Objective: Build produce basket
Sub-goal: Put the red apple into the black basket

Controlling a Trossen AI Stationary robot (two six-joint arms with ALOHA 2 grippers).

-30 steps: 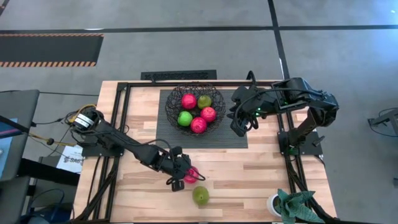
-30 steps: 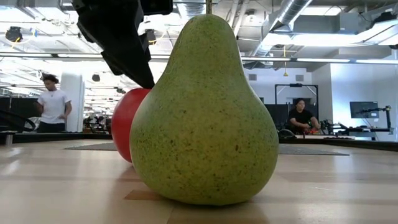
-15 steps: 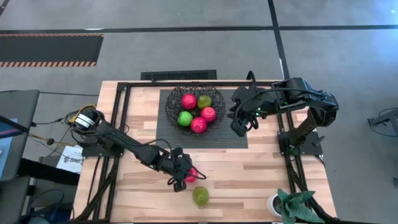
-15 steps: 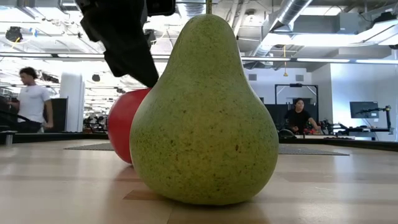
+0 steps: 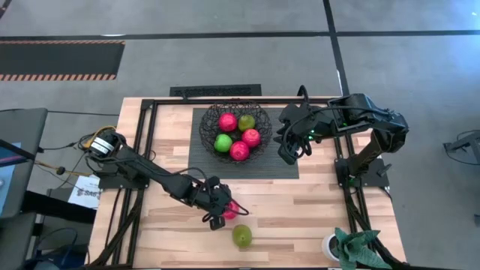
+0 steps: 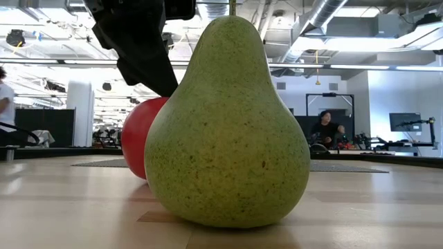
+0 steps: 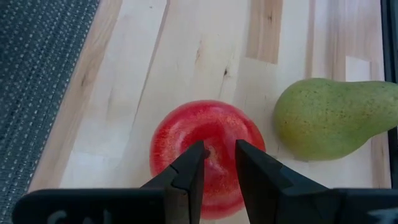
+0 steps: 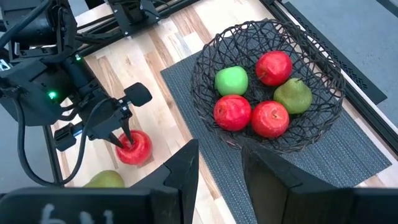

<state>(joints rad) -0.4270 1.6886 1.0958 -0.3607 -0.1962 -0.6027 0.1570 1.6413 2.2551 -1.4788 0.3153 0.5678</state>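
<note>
The table (image 5: 300, 210) is pale planked wood with a smooth, matt grain. Just beside the glossy red apple (image 7: 208, 152) lies a duller, speckled green pear (image 7: 329, 118). Well apart from it, the basket (image 8: 323, 65) is thin black wire, seemingly metal, on a dark ribbed mat (image 8: 186, 99).

A round black wire basket (image 5: 235, 129) holding five small round fruits (image 5: 239, 151) is sitting on a flat dark ribbed mat (image 5: 286, 169) at the table's twelve o'clock, with a red apple (image 5: 231, 210) and a yellow-green pear (image 5: 241, 236) lying together at six o'clock.
</note>
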